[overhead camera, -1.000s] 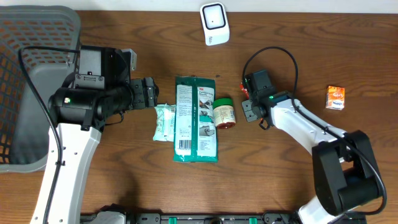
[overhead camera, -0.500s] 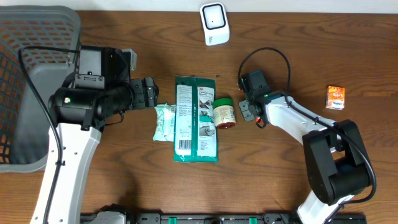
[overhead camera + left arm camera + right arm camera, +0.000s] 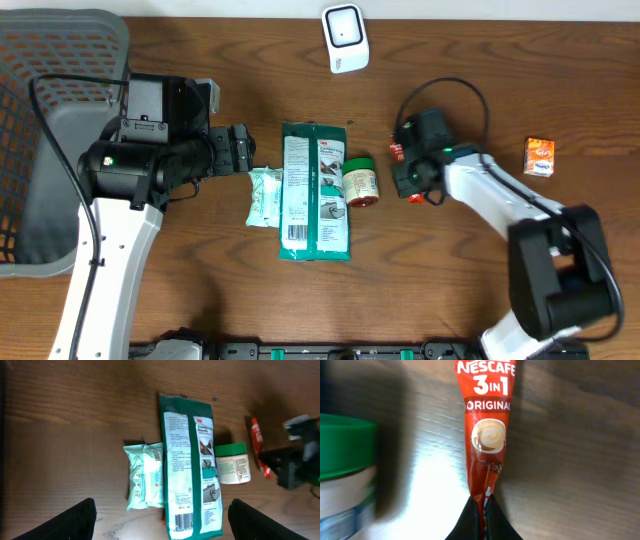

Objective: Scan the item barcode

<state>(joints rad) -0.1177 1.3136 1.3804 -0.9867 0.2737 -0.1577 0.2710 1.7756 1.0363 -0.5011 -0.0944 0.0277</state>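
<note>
Grey mesh basket (image 3: 60,40) is occupying the upper left of the overhead frame. Green pouch (image 3: 315,190) is lying flat at centre, showing a 3M mark and a barcode at its lower end; the finer print is too small to read. Pale wipes packet (image 3: 265,196) is lying against the pouch's left edge. White scanner (image 3: 345,37) is standing at top centre. Left claw (image 3: 243,150) is hanging spread wide beside the wipes packet, grasping nothing. Green-lidded jar (image 3: 360,181) is lying on its side just right of the pouch. Small orange box (image 3: 539,157) is sitting at far right. Red coffee stick (image 3: 486,435), reading NESCAFE 3 IN 1 ORIGINAL, is lying on the wood right of the jar. Right claw (image 3: 481,512) is clenching its middle. Judged light, thin, floppy and slick, so it is likely to droop when lifted. The sealed end is looking like the firmest hold. No barcode is showing on this face.
</note>
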